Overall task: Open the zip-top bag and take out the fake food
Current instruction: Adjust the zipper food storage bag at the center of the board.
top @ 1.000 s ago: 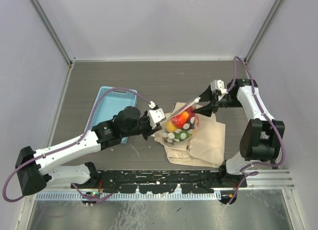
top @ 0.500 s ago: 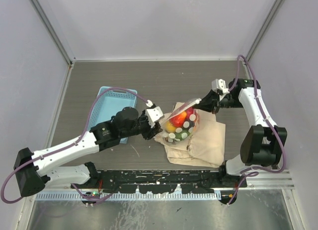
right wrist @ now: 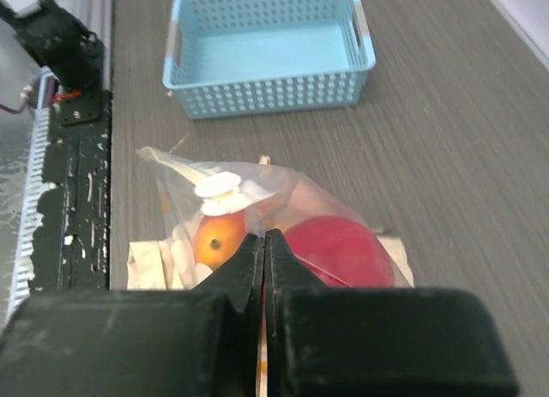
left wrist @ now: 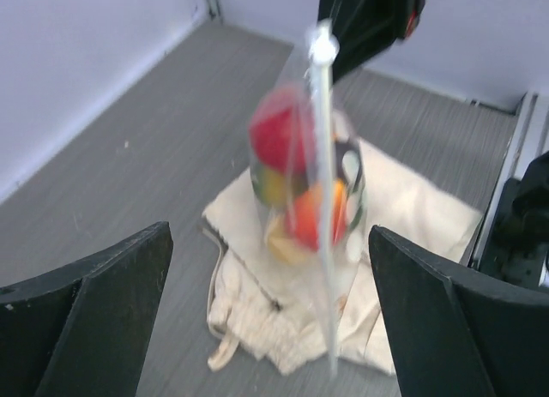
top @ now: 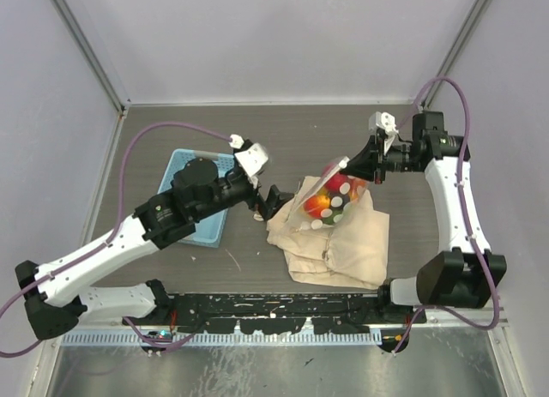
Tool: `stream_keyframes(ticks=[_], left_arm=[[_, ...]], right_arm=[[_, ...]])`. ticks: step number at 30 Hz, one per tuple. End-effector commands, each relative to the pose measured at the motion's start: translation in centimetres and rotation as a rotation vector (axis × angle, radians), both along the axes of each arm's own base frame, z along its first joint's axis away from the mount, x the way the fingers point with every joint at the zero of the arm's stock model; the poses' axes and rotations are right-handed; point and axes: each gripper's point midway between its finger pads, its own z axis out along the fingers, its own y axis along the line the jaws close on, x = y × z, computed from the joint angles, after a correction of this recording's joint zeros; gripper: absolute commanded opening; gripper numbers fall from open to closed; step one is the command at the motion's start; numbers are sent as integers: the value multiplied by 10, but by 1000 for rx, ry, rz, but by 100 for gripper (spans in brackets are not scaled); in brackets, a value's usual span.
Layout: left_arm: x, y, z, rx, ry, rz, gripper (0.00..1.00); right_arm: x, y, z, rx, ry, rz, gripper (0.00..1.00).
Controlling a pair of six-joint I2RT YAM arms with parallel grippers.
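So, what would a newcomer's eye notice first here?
The clear zip-top bag of bright fake food, held up mid-table over a beige cloth bag by the shut jaws of the right arm. The jaws of the left arm stand wide open beside it; a light blue basket lies farther left.

The bag (top: 336,189) is clear, crinkly plastic — the fruit (top: 319,205) smooth, glossy plastic. The cloth (top: 347,247) is matt beige fabric, creased; the basket (right wrist: 266,93) light blue perforated plastic; the table (top: 292,135) dark, matt wood grain
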Motion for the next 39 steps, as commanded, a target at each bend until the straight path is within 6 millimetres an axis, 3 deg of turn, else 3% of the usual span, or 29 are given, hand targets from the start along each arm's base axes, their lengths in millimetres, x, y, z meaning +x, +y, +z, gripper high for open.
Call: stream_keyframes(ticks=[1, 5, 9, 16, 23, 30, 33, 35, 38, 39], left_arm=[[0, -32, 26, -4, -70, -29, 98], [14, -58, 7, 102, -105, 30, 99], [24, -80, -4, 149, -121, 78, 88], [64, -92, -17, 229, -226, 242, 78], [62, -104, -15, 187, -223, 179, 76], [66, -114, -20, 126, -126, 82, 53], [64, -124, -22, 140, -109, 15, 35], [64, -127, -25, 151, -91, -18, 16], [66, -123, -22, 146, -78, -55, 0], [66, -121, -20, 137, -75, -85, 0]], right_arm=[[24, -12, 19, -20, 20, -250, 1], [24, -10, 21, -18, -1, -328, 1], [23, -5, 18, -19, 24, -346, 1], [20, -1, 11, -8, 49, -323, 1], [17, -1, -1, -20, 53, -311, 1], [9, 2, -3, -10, 44, -275, 1], [7, 3, -4, -6, 49, -263, 3], [5, 3, -5, -16, 44, -258, 5], [1, 2, -4, -34, 19, -245, 21], [0, 2, -3, -37, 8, -240, 35]])
